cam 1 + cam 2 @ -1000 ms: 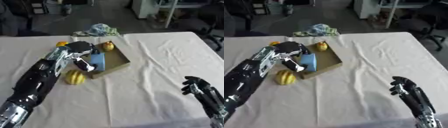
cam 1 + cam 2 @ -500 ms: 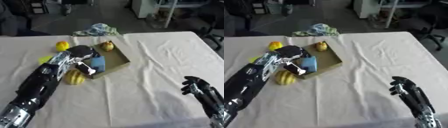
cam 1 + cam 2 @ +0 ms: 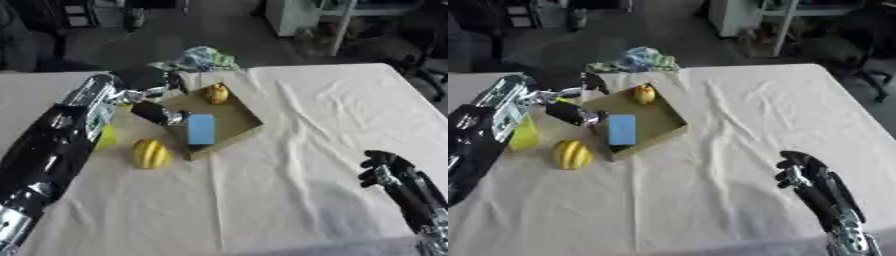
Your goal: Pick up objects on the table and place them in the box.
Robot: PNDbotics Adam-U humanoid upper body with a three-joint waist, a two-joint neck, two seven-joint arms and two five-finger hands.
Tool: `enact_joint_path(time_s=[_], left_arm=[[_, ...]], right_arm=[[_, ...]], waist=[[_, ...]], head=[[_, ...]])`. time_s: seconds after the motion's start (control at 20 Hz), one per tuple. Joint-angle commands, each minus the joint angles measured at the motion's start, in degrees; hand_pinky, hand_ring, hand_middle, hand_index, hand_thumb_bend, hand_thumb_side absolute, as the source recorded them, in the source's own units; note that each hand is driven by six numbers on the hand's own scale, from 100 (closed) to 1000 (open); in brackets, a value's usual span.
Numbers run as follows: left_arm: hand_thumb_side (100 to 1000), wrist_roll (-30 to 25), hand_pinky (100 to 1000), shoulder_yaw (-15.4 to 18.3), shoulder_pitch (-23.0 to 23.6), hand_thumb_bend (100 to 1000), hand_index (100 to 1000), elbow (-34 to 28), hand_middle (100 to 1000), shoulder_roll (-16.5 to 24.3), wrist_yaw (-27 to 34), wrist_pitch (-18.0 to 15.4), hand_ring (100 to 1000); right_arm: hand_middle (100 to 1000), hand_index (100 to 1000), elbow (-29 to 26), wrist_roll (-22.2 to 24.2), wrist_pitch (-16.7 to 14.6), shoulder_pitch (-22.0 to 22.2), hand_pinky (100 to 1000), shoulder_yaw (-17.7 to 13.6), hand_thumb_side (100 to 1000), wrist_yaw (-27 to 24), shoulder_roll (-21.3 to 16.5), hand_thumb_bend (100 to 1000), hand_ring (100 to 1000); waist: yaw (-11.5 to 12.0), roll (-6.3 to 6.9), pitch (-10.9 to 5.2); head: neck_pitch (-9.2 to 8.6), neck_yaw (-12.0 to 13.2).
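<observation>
A shallow cardboard box (image 3: pixel 248 118) sits left of the table's middle, holding a blue block (image 3: pixel 201 129) and a yellow pear-shaped fruit (image 3: pixel 216 93). A yellow ribbed squash (image 3: pixel 150 153) lies on the cloth just in front of the box's left corner. A yellow-green object (image 3: pixel 525 135) shows beside my left forearm, partly hidden by it. My left hand (image 3: pixel 143 81) hovers at the box's far left edge, open, thumb (image 3: pixel 575 113) spread over the box's left corner; I see nothing held. My right hand (image 3: pixel 388 171) hovers open near the lower right corner.
A crumpled blue-green cloth (image 3: pixel 203 58) lies at the table's far edge behind the box. The white tablecloth (image 3: pixel 332 115) stretches to the right of the box. Chairs and furniture stand beyond the far edge.
My left hand has pulled back from over the box's left side toward its far left edge, now covering the yellow fruit seen there earlier. The right hand has stayed put.
</observation>
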Motion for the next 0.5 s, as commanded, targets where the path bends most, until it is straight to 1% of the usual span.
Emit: enact_joint_path(time_s=[0.05,0.25,0.3,0.35,0.5], left_arm=[[857,0.92,787,-0.19,-0.92,221,885,-1.34,829,1.10,1.10,1.20,784],[754,1.31,779,-0.02,-0.72,164,876,-2.39,817,2.10,1.81,1.47,773],[750,1.06,779,0.21,-0.71,163,876,-2.89,816,2.64,2.19,1.62,772],[708,0.65,779,0.54,-0.75,175,875,-3.41,811,3.49,2.67,1.79,771],[694,-2.21,787,1.22,-0.65,211,880,-5.04,821,6.96,3.91,1.46,780]], right_arm=[[584,761,-0.66,0.06,-0.09,-0.79,514,-0.41,559,0.16,-0.90,100,558],[584,761,-0.57,-0.13,-0.13,-0.78,515,-0.62,559,0.23,-1.04,100,558],[584,761,-0.57,-0.16,-0.12,-0.82,515,-0.65,560,0.25,-1.03,100,558],[584,761,-0.58,-0.18,-0.11,-0.85,515,-0.67,562,0.27,-1.03,100,558],[584,761,-0.70,-0.20,-0.10,-0.99,515,-0.81,562,0.34,-1.12,100,558]], waist=[[-0.13,0.20,0.07],[-0.14,0.24,0.12],[-0.12,0.29,0.15],[-0.02,0.41,0.17],[0.23,0.78,0.25]], head=[[-0.20,-0.32],[-0.20,-0.35],[-0.20,-0.39],[-0.20,-0.57],[-0.20,-1.02]])
